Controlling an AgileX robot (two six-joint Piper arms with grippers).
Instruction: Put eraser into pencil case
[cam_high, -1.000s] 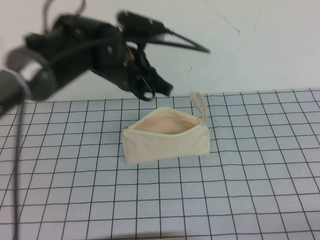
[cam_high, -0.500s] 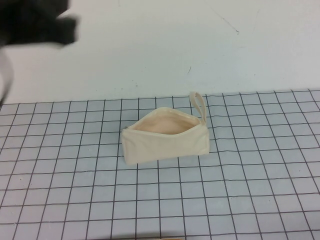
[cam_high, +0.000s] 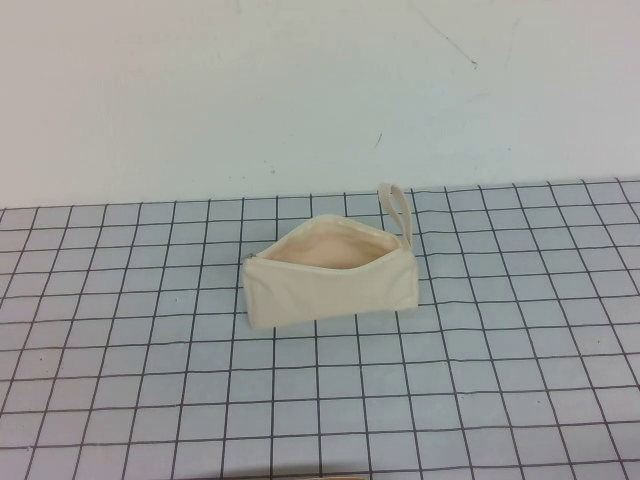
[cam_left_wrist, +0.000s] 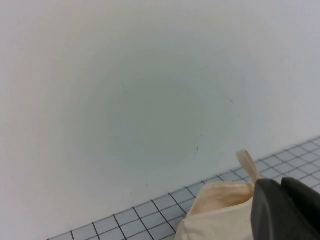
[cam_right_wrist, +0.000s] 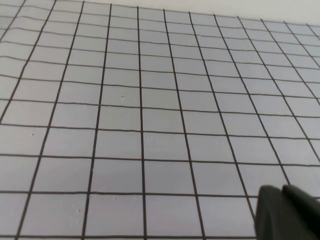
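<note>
Here the pencil case (cam_high: 332, 280) sits on the worktop (cam_high: 500, 400), a soft cream canvas pouch of wedge shape, its front panel plain and faintly creased. Its zip mouth gapes upward, showing a smooth pale peach lining, and a narrow fabric loop strap (cam_high: 399, 210) stands up from its right end. The worktop is covered with a pale grey sheet ruled in a dark square grid; behind it rises a matt white wall (cam_high: 300, 90) with a few faint marks.

The eraser shows in none of the views, and whether it lies inside the pouch cannot be told.

In the left wrist view a dark, dull, rounded part of the left end effector (cam_left_wrist: 285, 210) shows at the edge, close beside the strap end of the pencil case (cam_left_wrist: 220, 212), whose open peach mouth lies just next to it; its fingers are pressed together. In the right wrist view a similar dark part of the right end effector (cam_right_wrist: 287, 212) hangs over bare grid, with no pouch in sight; its fingers are pressed together too. Neither end effector appears in the high view.
</note>
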